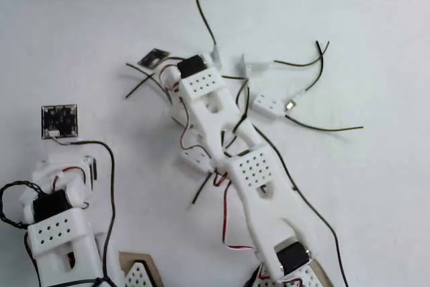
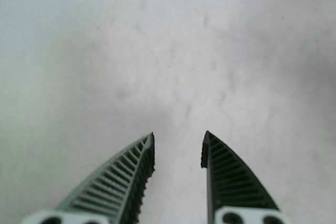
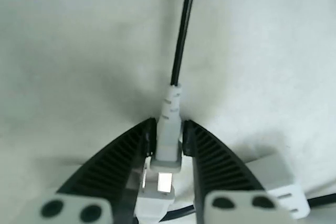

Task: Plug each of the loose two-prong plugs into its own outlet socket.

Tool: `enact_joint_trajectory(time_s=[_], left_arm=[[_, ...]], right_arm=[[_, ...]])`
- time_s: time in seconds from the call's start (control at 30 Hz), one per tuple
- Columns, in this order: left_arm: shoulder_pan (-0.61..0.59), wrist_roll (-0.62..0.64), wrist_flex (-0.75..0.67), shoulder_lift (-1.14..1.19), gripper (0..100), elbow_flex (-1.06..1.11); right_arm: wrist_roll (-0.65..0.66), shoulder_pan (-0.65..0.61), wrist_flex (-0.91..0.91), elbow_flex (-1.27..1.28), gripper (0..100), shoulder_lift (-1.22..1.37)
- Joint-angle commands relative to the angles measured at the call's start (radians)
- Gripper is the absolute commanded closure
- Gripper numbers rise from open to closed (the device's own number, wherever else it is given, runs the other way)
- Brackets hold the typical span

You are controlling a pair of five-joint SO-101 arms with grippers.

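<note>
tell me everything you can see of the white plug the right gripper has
The white plug is a slim, plastic-looking body with a ribbed neck, from which a thin black cord runs off over the white table. The right gripper holds it, ribbed black fingers pressing on both its sides. Its other end faces the wrist and abuts another white piece; the prongs are hidden.

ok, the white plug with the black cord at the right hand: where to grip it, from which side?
Grip the white plug on its blocky body, across the flat sides, behind the ribbed strain relief, not the thin black cord. Come from the end opposite the cord, as the right hand sits now, one finger on each side.
</note>
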Motion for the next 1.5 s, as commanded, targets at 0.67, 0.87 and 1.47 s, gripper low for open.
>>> enact_joint_trajectory(time_s=[0.67,0.87,1.47], left_arm=[[0.016,0.005,-0.021,-0.016,84,-0.003],[0.016,0.005,-0.021,-0.016,84,-0.003],[0.016,0.005,-0.021,-0.016,84,-0.003]], right_arm=[[0.011,0.039,0.042,-0.127,90.9,0.038],[0.012,0.054,0.047,-0.126,90.7,0.016],[0.012,0.068,0.048,-0.12,90.7,-0.01]])
